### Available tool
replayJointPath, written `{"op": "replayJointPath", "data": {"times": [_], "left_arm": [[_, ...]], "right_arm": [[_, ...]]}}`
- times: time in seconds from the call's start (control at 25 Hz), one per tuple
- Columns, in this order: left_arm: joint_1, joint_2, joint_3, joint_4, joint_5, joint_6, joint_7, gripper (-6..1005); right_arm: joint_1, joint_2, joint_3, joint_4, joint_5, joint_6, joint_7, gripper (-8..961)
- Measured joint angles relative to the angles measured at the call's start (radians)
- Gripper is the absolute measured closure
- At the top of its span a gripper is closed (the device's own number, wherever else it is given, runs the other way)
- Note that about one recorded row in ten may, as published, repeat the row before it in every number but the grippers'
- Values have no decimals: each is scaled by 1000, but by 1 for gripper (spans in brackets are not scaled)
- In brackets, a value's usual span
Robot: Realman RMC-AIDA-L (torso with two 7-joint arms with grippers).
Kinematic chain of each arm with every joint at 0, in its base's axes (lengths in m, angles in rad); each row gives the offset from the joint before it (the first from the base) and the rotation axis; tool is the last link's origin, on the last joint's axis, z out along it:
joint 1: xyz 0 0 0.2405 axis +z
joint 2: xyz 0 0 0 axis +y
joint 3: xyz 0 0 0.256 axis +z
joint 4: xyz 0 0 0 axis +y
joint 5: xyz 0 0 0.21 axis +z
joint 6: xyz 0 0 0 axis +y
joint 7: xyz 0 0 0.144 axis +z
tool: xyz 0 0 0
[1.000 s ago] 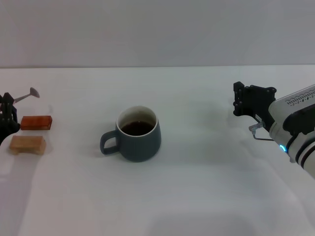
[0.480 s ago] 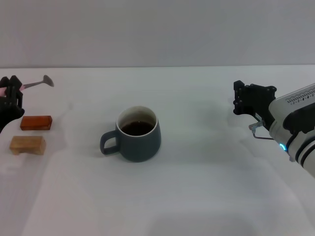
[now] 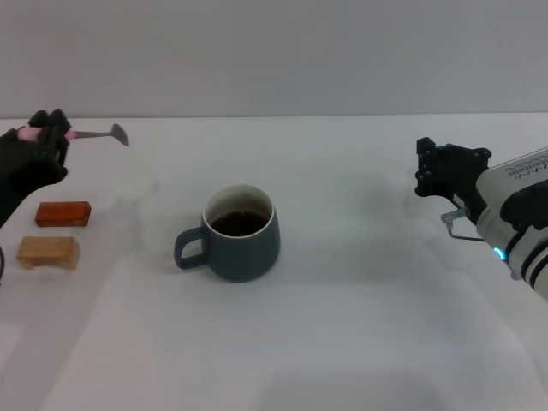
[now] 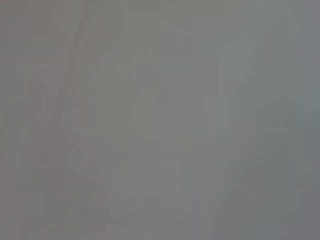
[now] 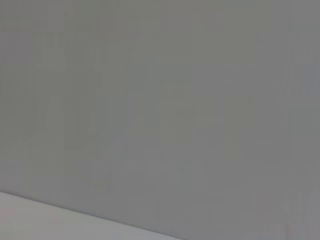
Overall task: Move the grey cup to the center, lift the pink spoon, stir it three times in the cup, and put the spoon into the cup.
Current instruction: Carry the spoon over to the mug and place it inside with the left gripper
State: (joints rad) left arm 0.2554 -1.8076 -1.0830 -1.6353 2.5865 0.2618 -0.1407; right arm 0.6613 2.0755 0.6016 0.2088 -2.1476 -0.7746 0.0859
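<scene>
White tabletop [image 3: 360, 342] under a plain grey wall; both wrist views show only blank grey, nothing usable. Grey cup [image 3: 241, 233] sits upright near the middle of the table, handle toward 9 o'clock, so the move-to-center step looks done. Pink spoon [image 3: 92, 134] is off the table, held roughly level in the air at about 10 o'clock from the cup and well apart from it; the lift step looks done. Left gripper [image 3: 47, 137] is pinched on the pink handle end, with the metal neck and bowl sticking out toward the cup. Right gripper [image 3: 445, 171] hangs at 3 o'clock from the cup, well apart, idle; whether its fingers are spread or closed cannot be told. Remaining, by my judgement: carry the spoon over the cup, dip the bowl, stir three times, release the spoon inside. Cup appearance: squat, rounded slate-grey body, loop handle, pale cream rim and interior, dark brown liquid filling it fairly high. Spoon appearance: slim, short, pale pink handle mostly hidden in the gripper, grey metal neck and small bowl. Two small blocks lie at 9 o'clock from the cup, below the left gripper: orange-brown block [image 3: 62, 213] and tan block [image 3: 48, 251], side by side, not touching the spoon.
</scene>
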Motion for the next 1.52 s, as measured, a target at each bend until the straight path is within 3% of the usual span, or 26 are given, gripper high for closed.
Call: {"op": "replayJointPath", "data": {"times": [0.16, 0.32, 0.4, 0.44, 0.56, 0.64, 0.68, 0.72, 0.84, 0.88, 1.0, 1.08, 1.2, 1.52], "left_arm": [[2, 5, -12, -64, 11, -97, 9, 854], [2, 5, -12, -64, 11, -97, 9, 854], [-7, -4, -38, -215, 18, -363, 91, 854], [-15, -12, -43, -247, 16, -425, 110, 854], [-17, -16, -43, -254, 15, -439, 115, 854], [-31, -37, -49, -279, 14, -515, 147, 854], [-31, -37, -49, -279, 14, -515, 147, 854], [-51, -64, -56, -295, 12, -591, 176, 854], [-68, -88, -63, -303, 11, -651, 195, 854], [-68, -88, -63, -303, 11, -651, 195, 854], [-104, -116, -76, -311, 8, -741, 217, 855], [-104, -116, -76, -311, 8, -741, 217, 855], [-130, -133, -87, -306, 7, -797, 228, 855], [-200, -193, -171, -289, 1, -951, 293, 855]], "right_arm": [[-1, 0, 22, -14, 0, -3, -1, 954], [-3, -1, 60, -20, 0, -6, -9, 954], [-3, -2, 89, -28, 0, -6, -12, 954], [-3, -3, 113, -35, 0, -7, -18, 954], [-3, -4, 133, -38, 0, -7, -30, 954], [-3, -4, 140, -39, 0, -8, -35, 955], [-3, -4, 145, -43, 0, -8, -38, 955], [-3, -4, 145, -43, 0, -8, -38, 955], [-3, -5, 147, -47, 0, -8, -38, 955], [-3, -5, 151, -51, 0, -8, -38, 955], [-4, -5, 158, -57, 0, -8, -38, 954], [-6, -5, 159, -58, 0, -8, -38, 954], [-17, -5, 159, -59, 0, -10, -38, 953], [-39, -5, 161, -59, 0, -22, -38, 954]]}}
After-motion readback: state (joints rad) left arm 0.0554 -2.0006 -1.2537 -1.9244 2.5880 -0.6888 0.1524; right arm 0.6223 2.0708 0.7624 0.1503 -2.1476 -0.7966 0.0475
